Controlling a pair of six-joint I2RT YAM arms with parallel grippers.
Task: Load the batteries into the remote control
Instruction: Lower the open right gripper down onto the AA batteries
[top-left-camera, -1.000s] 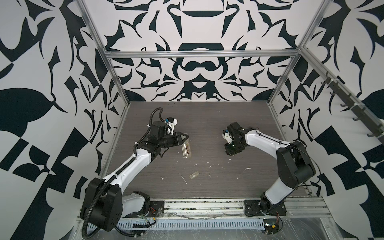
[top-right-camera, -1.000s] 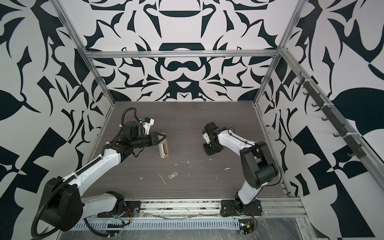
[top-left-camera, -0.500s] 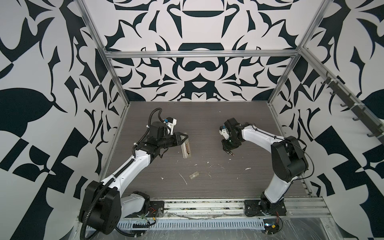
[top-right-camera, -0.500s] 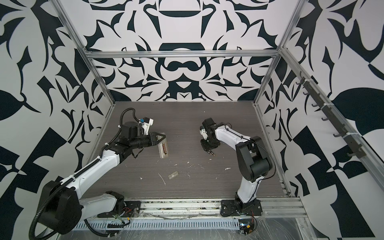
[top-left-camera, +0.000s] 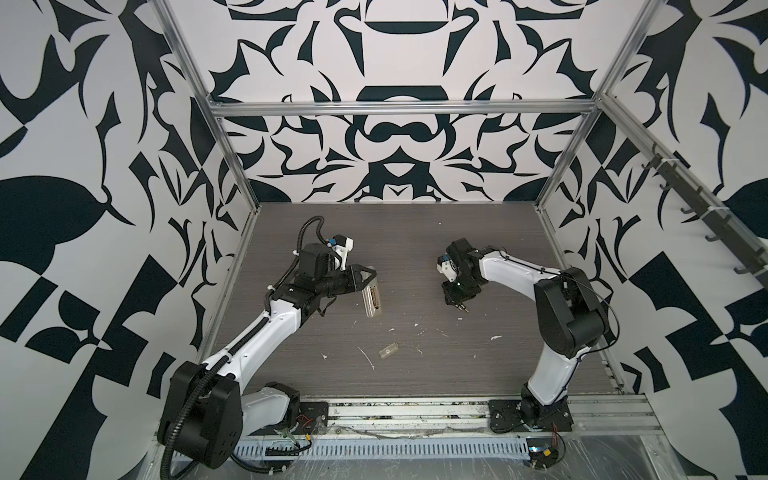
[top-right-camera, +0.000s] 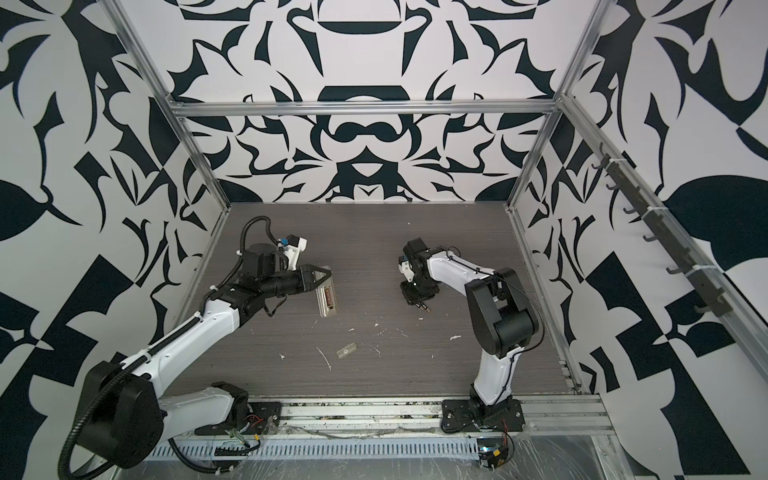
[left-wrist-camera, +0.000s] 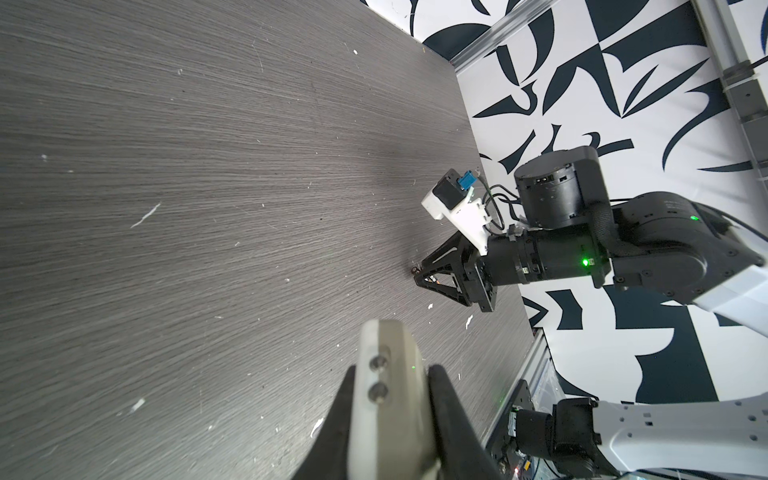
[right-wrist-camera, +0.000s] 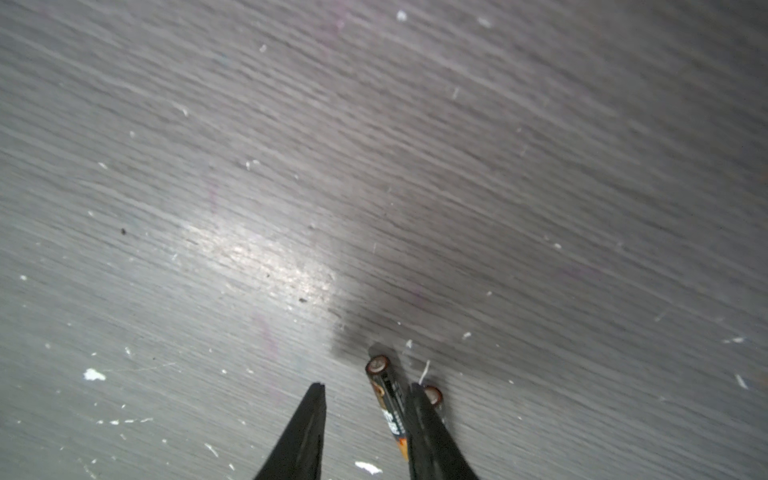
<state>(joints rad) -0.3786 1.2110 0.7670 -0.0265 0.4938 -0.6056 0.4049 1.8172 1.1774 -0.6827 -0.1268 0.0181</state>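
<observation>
Two batteries (right-wrist-camera: 386, 399) lie on the tabletop (right-wrist-camera: 374, 166) at the right end effector (right-wrist-camera: 365, 392): jaws partly apart, one battery between them against a finger (right-wrist-camera: 424, 424), the other just outside. Right arm arched, wrist pointing down. Left end effector (left-wrist-camera: 392, 370) clamped on the remote control (top-left-camera: 371, 299), forearm stretched low toward centre; remote-to-tabletop contact unclear

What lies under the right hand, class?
One battery lies on the table between the right hand's open fingers; a second battery is mostly covered by one finger, only its tip showing.
</observation>
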